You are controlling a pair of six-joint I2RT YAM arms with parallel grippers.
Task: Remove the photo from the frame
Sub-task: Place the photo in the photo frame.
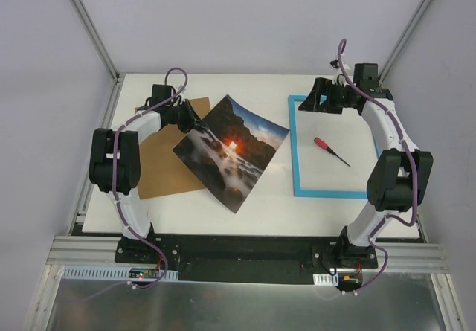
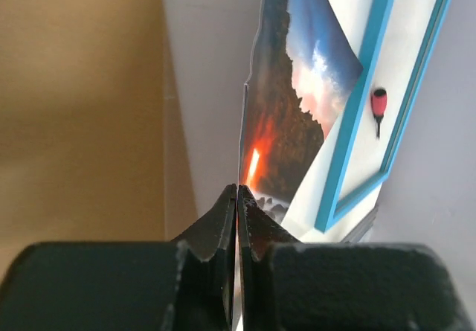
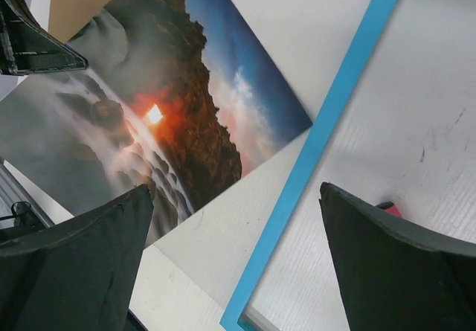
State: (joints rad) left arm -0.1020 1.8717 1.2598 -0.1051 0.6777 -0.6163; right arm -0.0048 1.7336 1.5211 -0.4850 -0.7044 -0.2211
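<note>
The photo [image 1: 230, 152], rocks, misty water and an orange glow, lies outside the frame at the table's middle, partly over the brown backing board. My left gripper [image 1: 197, 125] is shut on the photo's left edge. In the left wrist view the jaws [image 2: 238, 190] pinch the print edge-on, and the photo [image 2: 290, 123] stretches away from them. The light-blue frame [image 1: 294, 152] lies flat on the right, with nothing in its opening but a screwdriver. My right gripper [image 1: 309, 102] is open and empty above the frame's far left corner. Its wrist view [image 3: 236, 190] shows the frame rail [image 3: 335, 108] and the photo [image 3: 171, 100].
A brown backing board [image 1: 160, 164] lies on the left under the photo's edge and shows in the left wrist view [image 2: 74, 108]. A red-handled screwdriver [image 1: 327, 149] lies inside the frame opening. White walls and metal rails border the table.
</note>
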